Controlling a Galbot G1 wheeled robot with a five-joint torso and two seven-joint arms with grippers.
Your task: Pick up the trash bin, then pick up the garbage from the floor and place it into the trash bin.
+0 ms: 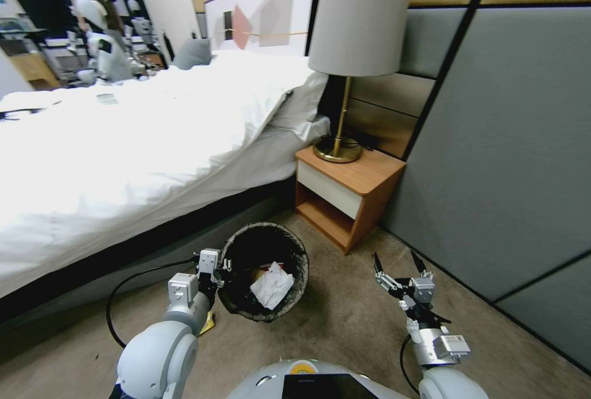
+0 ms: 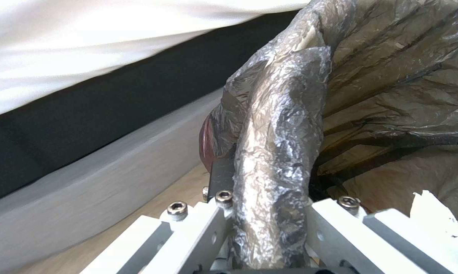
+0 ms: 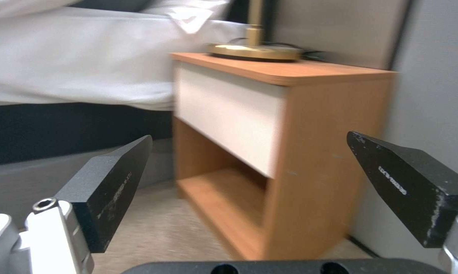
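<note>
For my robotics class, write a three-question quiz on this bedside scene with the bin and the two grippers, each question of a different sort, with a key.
1. True or false: the left gripper is clamped on the bag-lined rim of the trash bin.
2. Multiple choice: the right gripper is (A) shut on a tissue, (B) open and holding nothing, over the carpet, (C) inside the bin.
3. Fill in: the lamp stands on the ______, beside the bed.

Key
1. True; the left wrist view shows the fingers either side of the liner fold.
2. B.
3. Nightstand.
</note>
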